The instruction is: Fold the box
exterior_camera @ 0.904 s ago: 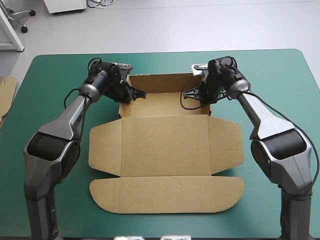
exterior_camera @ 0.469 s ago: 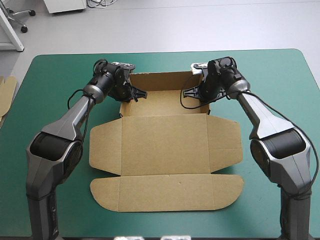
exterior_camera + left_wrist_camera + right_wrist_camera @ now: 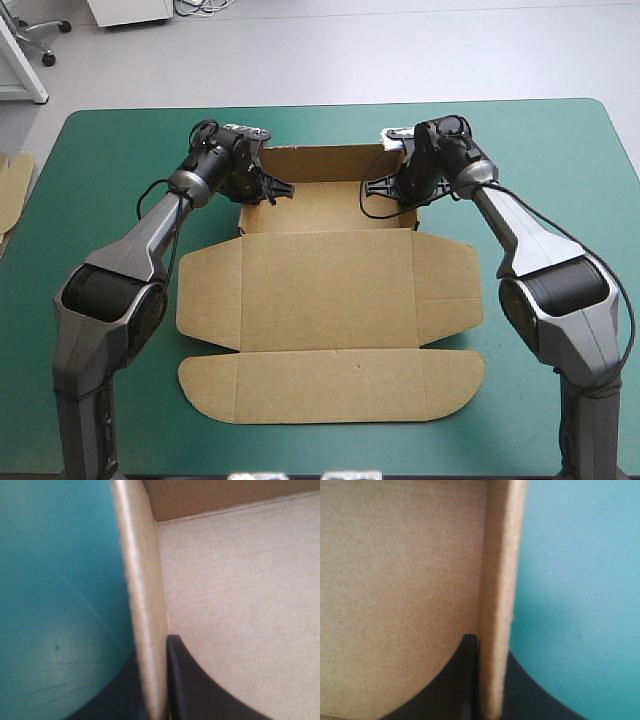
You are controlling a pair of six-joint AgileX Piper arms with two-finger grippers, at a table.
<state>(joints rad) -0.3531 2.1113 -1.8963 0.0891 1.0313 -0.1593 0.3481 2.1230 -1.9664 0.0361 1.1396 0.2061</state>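
There is one brown box (image 3: pixel 330 290), a single cut sheet, on one teal-green worktop (image 3: pixel 100 200). Two claws are at it, the left claw (image 3: pixel 266 188) and the right claw (image 3: pixel 388 187), with two black fingers each, four in all. One edge of spare board (image 3: pixel 12 185) shows at the worktop's left edge.

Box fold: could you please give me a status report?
Left tool shut on left wall, right tool on right wall. Box: back wall raised, lid flat. Spare board at table's left edge.

plain brown box (image 3: pixel 330 290), plain teal-green cover (image 3: pixel 100 180), black fingers (image 3: pixel 192 692)
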